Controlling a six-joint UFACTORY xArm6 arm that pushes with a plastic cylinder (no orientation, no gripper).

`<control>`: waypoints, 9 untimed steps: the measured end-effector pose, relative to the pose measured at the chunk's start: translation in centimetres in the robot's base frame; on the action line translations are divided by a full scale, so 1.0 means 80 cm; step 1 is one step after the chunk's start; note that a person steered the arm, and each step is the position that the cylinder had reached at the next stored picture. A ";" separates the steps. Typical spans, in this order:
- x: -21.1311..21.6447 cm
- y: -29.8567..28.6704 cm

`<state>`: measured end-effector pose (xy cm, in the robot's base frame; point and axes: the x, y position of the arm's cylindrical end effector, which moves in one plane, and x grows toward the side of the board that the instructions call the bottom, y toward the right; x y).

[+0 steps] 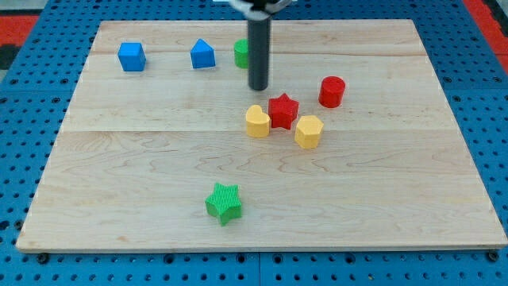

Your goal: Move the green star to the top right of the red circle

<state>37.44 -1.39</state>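
The wooden board [159, 159] fills most of the view, its pale planks ending in a clean edge on every side, with blue pegboard [24, 159] beyond it all round. The widest open stretch of wood lies across the view's bottom half and down the view's left side; the right side below the cluster is bare too.

My rod [259, 48] comes down from the view's top centre, and my tip [259, 87] rests on the board in the upper middle. I carry no fingers at all, only this straight dark rod, so there is nothing to stand apart or close.

Just behind the rod on its left a green block [240, 54] peeks out, its shape mostly hidden. Further left along the top edge sit a blue triangle block [203, 55] and, well apart from it, a blue cube [132, 56].

The red circle [332, 91] stands to the right of my tip, near but not touching anything. Below my tip is a tight cluster: a red star [282, 110] in the middle, a yellow heart [257, 121] touching or just beside it on the left, and a yellow hexagon-like block [309, 131] just beside it on the lower right.

The green star [224, 203] lies alone in the lower middle, well apart from my tip and from the red circle, near the bottom edge with bare wood on every side.
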 end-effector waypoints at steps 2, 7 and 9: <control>0.116 -0.168; 0.280 0.049; 0.229 0.139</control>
<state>55.80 9.73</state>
